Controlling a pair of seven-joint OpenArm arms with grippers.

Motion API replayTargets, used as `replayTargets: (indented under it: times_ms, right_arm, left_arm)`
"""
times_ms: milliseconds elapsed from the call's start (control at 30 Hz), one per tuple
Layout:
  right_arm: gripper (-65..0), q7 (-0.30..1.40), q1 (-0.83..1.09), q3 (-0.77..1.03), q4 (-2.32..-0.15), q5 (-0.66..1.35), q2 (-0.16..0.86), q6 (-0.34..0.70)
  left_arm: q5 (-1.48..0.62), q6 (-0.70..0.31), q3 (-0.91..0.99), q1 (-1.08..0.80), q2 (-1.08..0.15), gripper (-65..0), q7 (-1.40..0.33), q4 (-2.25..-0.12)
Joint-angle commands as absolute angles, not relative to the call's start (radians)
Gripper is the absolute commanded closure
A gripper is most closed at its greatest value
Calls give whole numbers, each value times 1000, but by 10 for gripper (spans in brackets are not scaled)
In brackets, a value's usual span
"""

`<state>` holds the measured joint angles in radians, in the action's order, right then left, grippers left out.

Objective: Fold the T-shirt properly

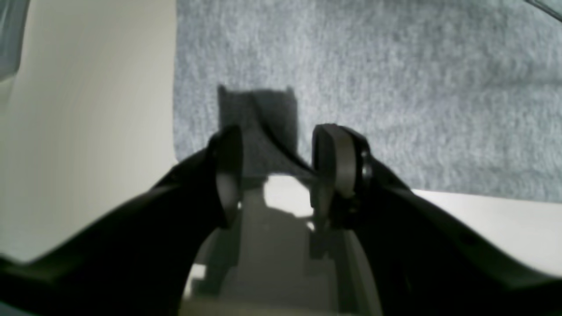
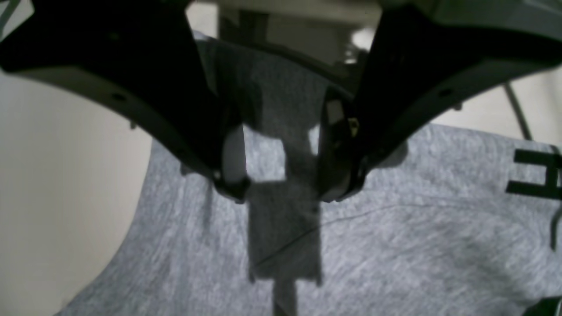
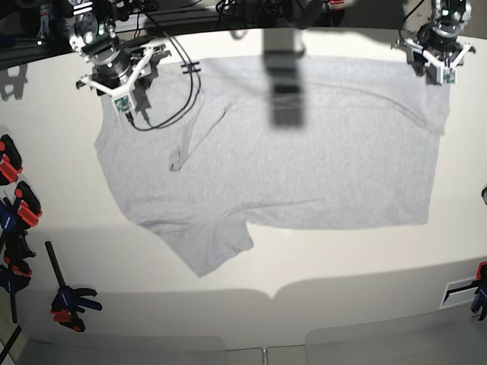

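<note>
Left jaws (image 1: 276, 171): parted, nothing between them, hovering over the shirt's corner.
Right jaws (image 2: 281, 175): parted, released, above grey cloth.
T-shirt (image 3: 304, 160): spread flat on the counter (image 3: 365, 266), one sleeve toward the near edge.
Clamps (image 3: 19, 205): along the counter's side.

Looks like a robotics lab or workshop: white worktable (image 3: 365, 266), spring clamps (image 3: 68, 300) along its edge, loose cables (image 3: 171, 84) beside the right gripper (image 3: 122, 95).
</note>
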<state>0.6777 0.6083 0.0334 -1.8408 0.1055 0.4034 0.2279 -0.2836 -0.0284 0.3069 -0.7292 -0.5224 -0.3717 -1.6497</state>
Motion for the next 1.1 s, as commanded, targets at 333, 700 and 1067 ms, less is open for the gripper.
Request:
replayTargets:
  times_ms: [333,700,1067]
  right_arm:
    - [-265,775,663,33,-1842,33,412,224]
    - [-265,801,712,33,-1842,-23,413,222]
    - [-265,785,710,33,-1929,-24,413,164]
  left_arm:
    - [-164,-8,321,-883,-433,-254,-382,-1819]
    - [-157,-8,321,-881,-432,-254,-400,-1819]
    - [-85,-7,323,-881,-433,-254,-442,-1959]
